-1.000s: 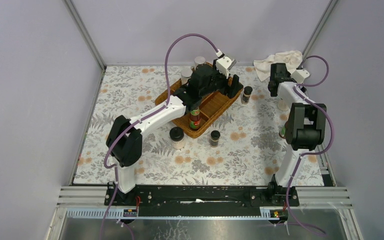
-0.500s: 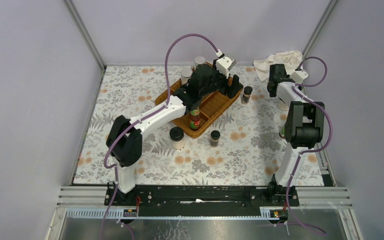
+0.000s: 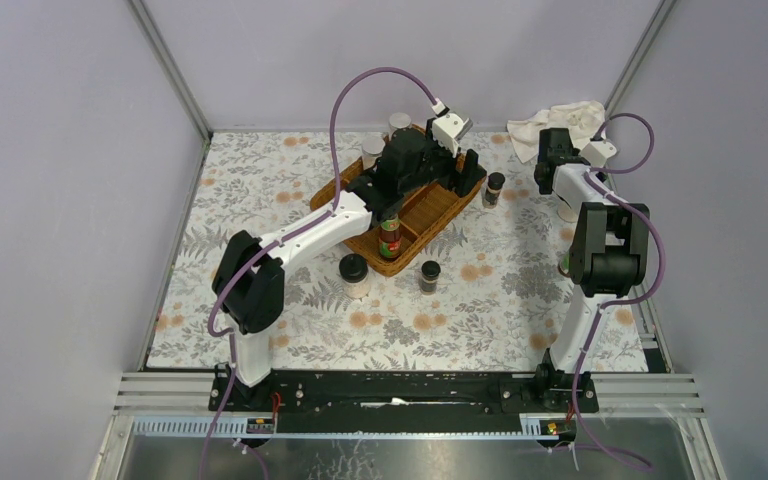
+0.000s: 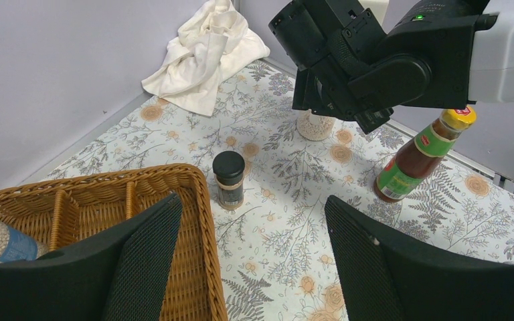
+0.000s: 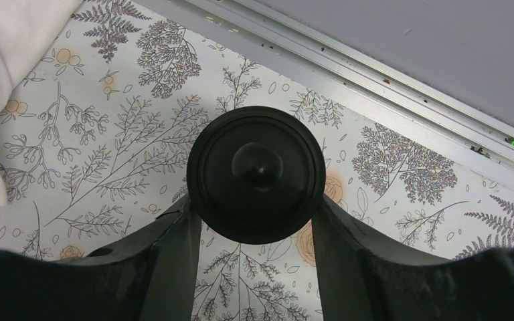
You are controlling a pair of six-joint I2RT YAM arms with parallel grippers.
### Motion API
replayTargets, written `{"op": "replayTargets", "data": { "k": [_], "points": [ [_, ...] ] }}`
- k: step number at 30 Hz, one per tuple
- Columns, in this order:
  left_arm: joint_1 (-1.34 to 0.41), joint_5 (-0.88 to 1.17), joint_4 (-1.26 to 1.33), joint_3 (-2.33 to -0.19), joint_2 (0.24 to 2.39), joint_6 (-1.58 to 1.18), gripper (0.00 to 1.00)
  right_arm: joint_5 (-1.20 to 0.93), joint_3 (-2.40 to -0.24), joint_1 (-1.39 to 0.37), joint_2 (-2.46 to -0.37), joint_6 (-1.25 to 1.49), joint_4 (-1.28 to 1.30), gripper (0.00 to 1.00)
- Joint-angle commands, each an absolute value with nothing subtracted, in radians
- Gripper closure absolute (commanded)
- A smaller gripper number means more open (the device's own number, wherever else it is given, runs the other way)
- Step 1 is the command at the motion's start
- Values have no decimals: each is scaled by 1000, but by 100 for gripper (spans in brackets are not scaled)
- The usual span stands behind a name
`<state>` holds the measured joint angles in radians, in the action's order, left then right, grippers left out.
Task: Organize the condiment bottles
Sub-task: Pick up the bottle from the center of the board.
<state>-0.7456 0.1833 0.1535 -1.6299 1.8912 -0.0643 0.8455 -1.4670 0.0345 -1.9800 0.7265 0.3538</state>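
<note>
While the left tool (image 4: 251,204) hangs open and empty above the wicker tray (image 4: 204,200), the right tool (image 5: 254,204) clamps a black-lidded jar (image 5: 256,170). That jar stands right of the tray.

Right gripper (image 5: 251,212) gripped black-lidded jar (image 5: 256,172) seen top-down, fingers (image 5: 170,247) touching lid on both sides. Floral tablecloth (image 5: 107,154) underneath, white cloth (image 5: 0,60) at left edge, metal rail (image 5: 375,73) beyond.

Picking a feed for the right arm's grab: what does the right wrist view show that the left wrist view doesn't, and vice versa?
Right wrist only: the black-lidded jar from above, the right gripper closed on it. Left wrist only: open left gripper, wicker tray, dark spice jar, sauce bottle. Both: that first jar, white cloth, floral table cover.
</note>
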Motion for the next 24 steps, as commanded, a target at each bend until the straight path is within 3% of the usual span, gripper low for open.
{"op": "replayTargets", "data": {
  "k": [1, 2, 4, 8, 12, 19, 24],
  "points": [
    [-756, 189, 151, -1624, 1878, -57, 16, 876, -1480, 37, -1959, 726, 348, 73],
    [-755, 188, 150, -1624, 1878, -57, 16, 874, -1480, 37, -1959, 726, 352, 64],
    [-758, 186, 150, -1623, 1876, -54, 16, 873, -1482, 37, -1958, 726, 358, 57],
    [-759, 183, 151, -1622, 1873, -53, 16, 871, -1483, 37, -1949, 726, 362, 33],
    [-760, 184, 152, -1622, 1875, -54, 16, 868, -1480, 38, -1938, 724, 362, 17],
    [-765, 178, 150, -1620, 1871, -49, 16, 877, -1489, 37, -1938, 725, 365, 9],
    [-767, 173, 150, -1618, 1872, -45, 16, 896, -1515, 37, -1950, 727, 375, 8]
  ]
}}
